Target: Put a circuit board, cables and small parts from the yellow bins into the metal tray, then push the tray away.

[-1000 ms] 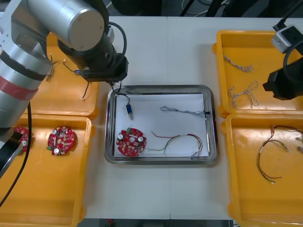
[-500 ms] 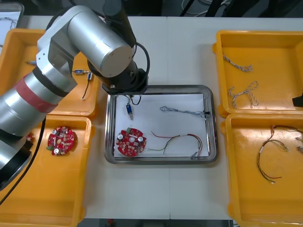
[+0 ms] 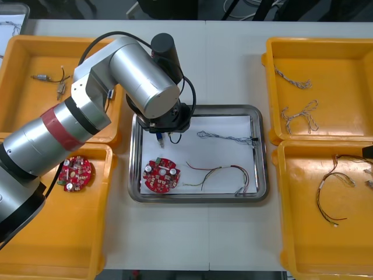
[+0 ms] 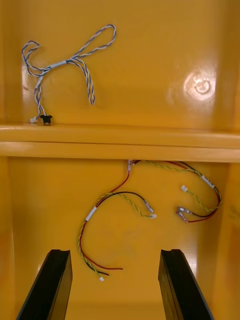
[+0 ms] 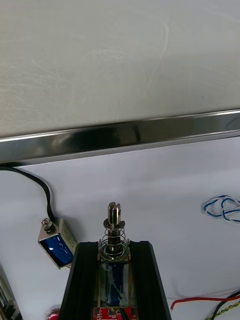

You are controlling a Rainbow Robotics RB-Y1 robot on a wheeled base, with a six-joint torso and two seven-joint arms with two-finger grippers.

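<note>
I've got the left gripper [image 5: 114, 246] clamped on a small metal part [image 5: 114, 220] over the far-left corner of the metal tray [image 3: 204, 199], which is white inside and sits on the light table [image 3: 192, 239]. Right gripper [image 4: 114, 255] is wide open and empty above red and yellow cables [image 4: 115, 200] in the near right yellow bin [image 3: 303, 233].

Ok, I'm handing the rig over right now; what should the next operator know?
Left gripper: shut on a small metal part, above the far left corner of the metal tray.
Right gripper: open, above a right-side yellow bin.
Already in the tray: circuit board, blue and white cable, red and yellow cable, a second small metal part.
Left to do: release the held part, push the tray away.
</note>
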